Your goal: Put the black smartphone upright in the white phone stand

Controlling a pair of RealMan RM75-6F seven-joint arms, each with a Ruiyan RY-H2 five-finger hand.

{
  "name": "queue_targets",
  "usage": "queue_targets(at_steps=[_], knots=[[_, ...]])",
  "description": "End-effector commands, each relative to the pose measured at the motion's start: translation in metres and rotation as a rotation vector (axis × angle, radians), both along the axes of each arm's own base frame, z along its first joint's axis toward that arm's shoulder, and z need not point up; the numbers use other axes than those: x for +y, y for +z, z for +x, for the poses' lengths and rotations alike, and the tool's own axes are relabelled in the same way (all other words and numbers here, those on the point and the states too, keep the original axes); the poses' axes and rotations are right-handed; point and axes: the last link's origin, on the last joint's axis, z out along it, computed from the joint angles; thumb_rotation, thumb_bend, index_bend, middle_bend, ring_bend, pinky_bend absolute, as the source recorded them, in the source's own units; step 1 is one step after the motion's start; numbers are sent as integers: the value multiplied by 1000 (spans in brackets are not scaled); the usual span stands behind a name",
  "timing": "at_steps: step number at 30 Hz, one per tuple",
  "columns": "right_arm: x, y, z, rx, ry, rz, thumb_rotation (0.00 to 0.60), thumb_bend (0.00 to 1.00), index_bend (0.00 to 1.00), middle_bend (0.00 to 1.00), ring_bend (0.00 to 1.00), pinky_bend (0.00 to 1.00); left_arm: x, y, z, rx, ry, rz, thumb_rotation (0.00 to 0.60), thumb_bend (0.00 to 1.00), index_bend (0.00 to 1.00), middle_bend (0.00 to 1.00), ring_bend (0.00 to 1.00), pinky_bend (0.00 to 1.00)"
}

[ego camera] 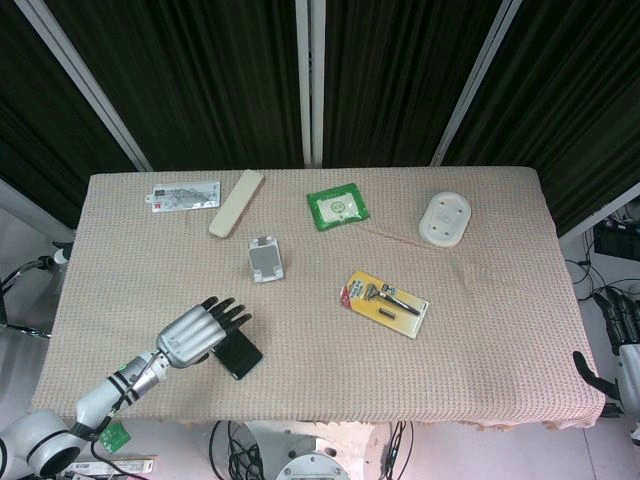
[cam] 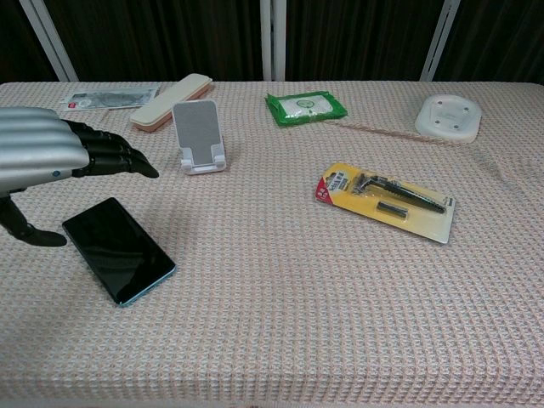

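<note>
The black smartphone [cam: 119, 249] lies flat on the tablecloth at the front left; in the head view only its near end [ego camera: 240, 355] shows past my left hand. My left hand [ego camera: 196, 332] hovers over the phone with its fingers stretched out and apart, holding nothing; the chest view shows this hand [cam: 47, 157] above the phone's far end, thumb hanging down at the left. The white phone stand [ego camera: 266, 259] stands empty behind the phone, also seen as the stand [cam: 200, 137]. My right hand [ego camera: 618, 345] hangs off the table's right edge, fingers spread, empty.
A razor in yellow packaging [ego camera: 385, 302] lies right of centre. At the back lie a green wipes pack [ego camera: 337, 208], a white round holder [ego camera: 445, 218], a beige case [ego camera: 236, 202] and a grey packet [ego camera: 184, 195].
</note>
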Motion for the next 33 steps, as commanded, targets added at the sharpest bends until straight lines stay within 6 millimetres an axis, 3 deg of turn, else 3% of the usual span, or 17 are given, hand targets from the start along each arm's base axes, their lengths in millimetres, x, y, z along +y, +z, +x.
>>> queue_targets(at_steps=[1,15,33], knots=[[1,2,1,1,1,-4,600,239,0,0,0,0,7,-8,-4,42,23,-13,600,163,93,101,99,241],[4,-1,-1,-4,-3,6,600,239,0,0,0,0,12,-19,-24,119,91,-42,600,164,99,101,98,241],[3,-3,0,7,-8,28,600,270,0,0,0,0,20,-33,-26,96,20,-47,600,162,140,104,99,241]])
